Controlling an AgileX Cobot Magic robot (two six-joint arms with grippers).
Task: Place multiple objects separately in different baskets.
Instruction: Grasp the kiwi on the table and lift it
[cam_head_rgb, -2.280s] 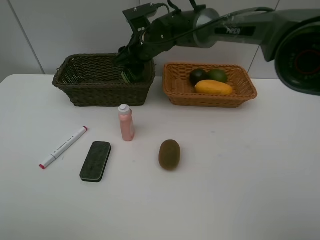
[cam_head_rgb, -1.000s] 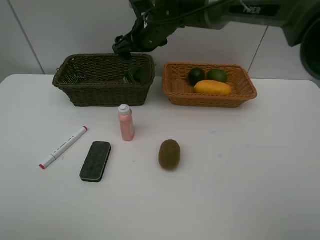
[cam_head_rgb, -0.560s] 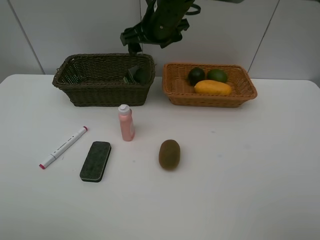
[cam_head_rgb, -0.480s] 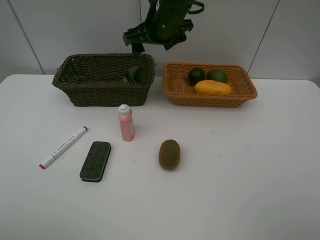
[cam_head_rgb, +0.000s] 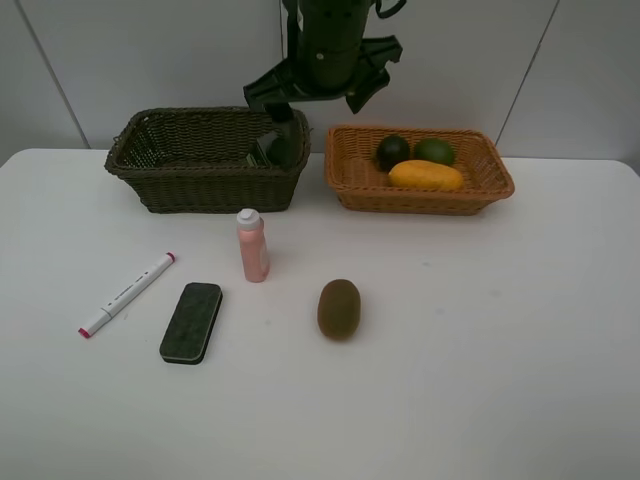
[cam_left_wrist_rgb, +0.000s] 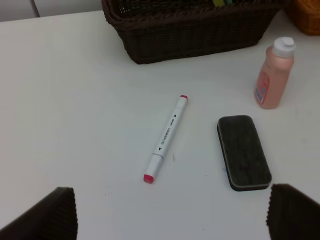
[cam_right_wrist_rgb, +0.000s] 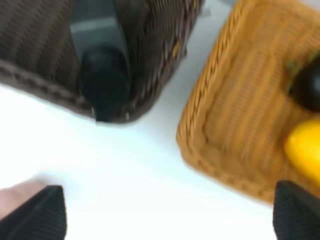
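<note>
My right gripper (cam_head_rgb: 318, 95) hangs open and empty above the gap between the dark olive basket (cam_head_rgb: 205, 185) and the orange basket (cam_head_rgb: 420, 205). A dark green bottle (cam_head_rgb: 272, 148) lies in the dark basket's right end. The orange basket holds a mangosteen (cam_head_rgb: 394, 151), a lime (cam_head_rgb: 435, 150) and a mango (cam_head_rgb: 427, 175). On the table are a pink bottle (cam_head_rgb: 252, 246), a kiwi (cam_head_rgb: 339, 308), a white marker (cam_head_rgb: 127, 294) and a black eraser (cam_head_rgb: 191, 321). My left gripper (cam_left_wrist_rgb: 175, 215) is open above the marker (cam_left_wrist_rgb: 166, 137) and eraser (cam_left_wrist_rgb: 243, 152).
The white table (cam_head_rgb: 500, 330) ends at a pale wall behind the baskets. In the right wrist view the dark green bottle (cam_right_wrist_rgb: 102, 75) lies against the dark basket's corner, with the orange basket (cam_right_wrist_rgb: 240, 125) beside it.
My right gripper has lifted out of the dark basket, leaving the dark green bottle inside, and swung right and up over the gap between the baskets. Nothing on the table moved.
</note>
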